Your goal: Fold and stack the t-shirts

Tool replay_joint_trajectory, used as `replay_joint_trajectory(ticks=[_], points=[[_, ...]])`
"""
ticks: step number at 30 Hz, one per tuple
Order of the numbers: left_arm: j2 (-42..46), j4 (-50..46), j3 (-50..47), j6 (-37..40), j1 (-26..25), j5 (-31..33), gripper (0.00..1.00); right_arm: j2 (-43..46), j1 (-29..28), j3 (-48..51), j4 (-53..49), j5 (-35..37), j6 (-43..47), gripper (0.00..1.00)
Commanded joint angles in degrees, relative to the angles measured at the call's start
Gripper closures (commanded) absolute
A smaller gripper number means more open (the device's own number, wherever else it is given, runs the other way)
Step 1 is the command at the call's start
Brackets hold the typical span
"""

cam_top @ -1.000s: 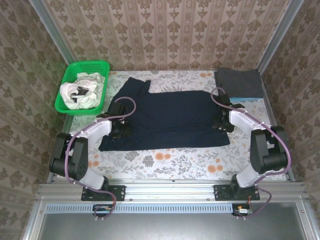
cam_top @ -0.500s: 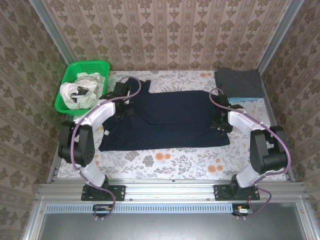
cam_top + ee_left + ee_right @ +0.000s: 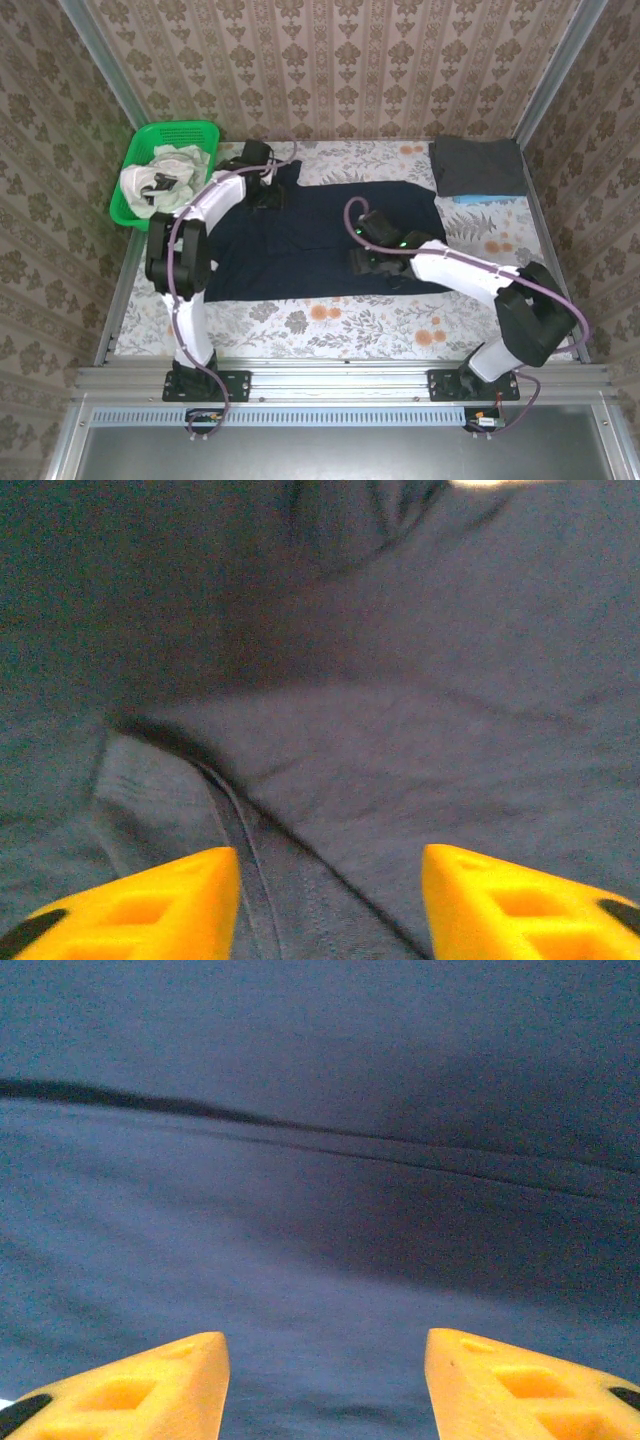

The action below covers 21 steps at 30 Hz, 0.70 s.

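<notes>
A large dark navy t-shirt [image 3: 310, 235] lies spread across the middle of the table, one sleeve pointing to the far left. My left gripper [image 3: 266, 190] hovers over that sleeve area. In the left wrist view it [image 3: 330, 885] is open, with a seam and a fold of navy cloth [image 3: 400, 710] between the yellow fingertips [image 3: 170, 895]. My right gripper [image 3: 366, 262] is over the shirt's near middle. It [image 3: 325, 1370] is open just above flat navy cloth [image 3: 320, 1240] and grips nothing. A folded dark grey t-shirt [image 3: 478, 165] rests on a light blue one [image 3: 485, 198] at the back right.
A green lattice basket [image 3: 200, 132] stands at the back left with crumpled white t-shirts with black marks [image 3: 160, 180] inside. Bare floral tablecloth [image 3: 330, 320] runs along the near edge. Patterned walls and metal rails close in the table.
My left arm has swung from the shirt's near left edge to the far sleeve and has opened. My right arm has moved from the shirt's right end leftward to its near middle.
</notes>
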State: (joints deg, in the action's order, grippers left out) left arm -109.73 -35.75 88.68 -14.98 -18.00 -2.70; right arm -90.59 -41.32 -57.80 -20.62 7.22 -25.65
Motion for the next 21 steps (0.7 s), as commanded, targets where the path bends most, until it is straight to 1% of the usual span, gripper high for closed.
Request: replay_joint_trajectory(ticks=[1, 3, 5, 7, 9, 11, 14, 15, 16, 17, 18, 21], points=[[12.2, 1.4, -11.3, -3.9, 5.2, -1.6, 0.40, -8.7, -3.8, -6.6, 5.6, 2.0, 4.6, 0.35], [20.4, 4.9, -23.0, -7.5, 8.2, -1.1, 0.36, -14.3, -5.7, -12.1, 4.6, 4.8, 9.8, 0.28], [28.3, 8.8, -34.6, -10.9, 10.9, -2.0, 0.35, -20.2, -7.3, -18.6, 3.1, 7.2, 15.3, 0.23], [33.2, 10.6, -43.0, -13.4, 12.9, -2.9, 0.35, -25.2, -8.4, -24.5, 1.7, 8.6, 19.8, 0.20], [36.2, 11.7, -48.6, -15.3, 14.3, -3.8, 0.35, -29.4, -9.2, -29.9, 0.3, 10.7, 23.2, 0.18], [37.6, 12.3, -52.1, -16.5, 15.5, -3.2, 0.35, -32.7, -9.5, -33.7, 0.2, 9.4, 25.9, 0.15], [35.5, 12.1, -53.4, -16.4, 17.5, -4.2, 0.38, -36.1, -9.9, -37.3, -0.3, 7.1, 28.1, 0.15], [34.6, 11.9, -53.3, -16.2, 18.0, -4.2, 0.41, -36.9, -9.9, -38.1, -0.3, 7.0, 28.8, 0.16], [33.6, 11.6, -53.2, -15.9, 19.0, -4.6, 0.46, -37.7, -9.9, -38.7, -0.3, 6.8, 29.6, 0.17], [33.0, 11.6, -53.2, -15.7, 19.8, -5.2, 0.55, -38.5, -9.9, -39.3, -0.1, 7.0, 30.1, 0.19], [32.9, 12.1, -53.6, -15.4, 20.4, -5.8, 0.60, -39.0, -9.9, -39.7, -0.1, 6.6, 30.7, 0.20], [34.1, 12.5, -54.3, -14.8, 21.8, -6.3, 0.73, -40.5, -9.8, -41.3, -0.4, 6.3, 32.0, 0.29]])
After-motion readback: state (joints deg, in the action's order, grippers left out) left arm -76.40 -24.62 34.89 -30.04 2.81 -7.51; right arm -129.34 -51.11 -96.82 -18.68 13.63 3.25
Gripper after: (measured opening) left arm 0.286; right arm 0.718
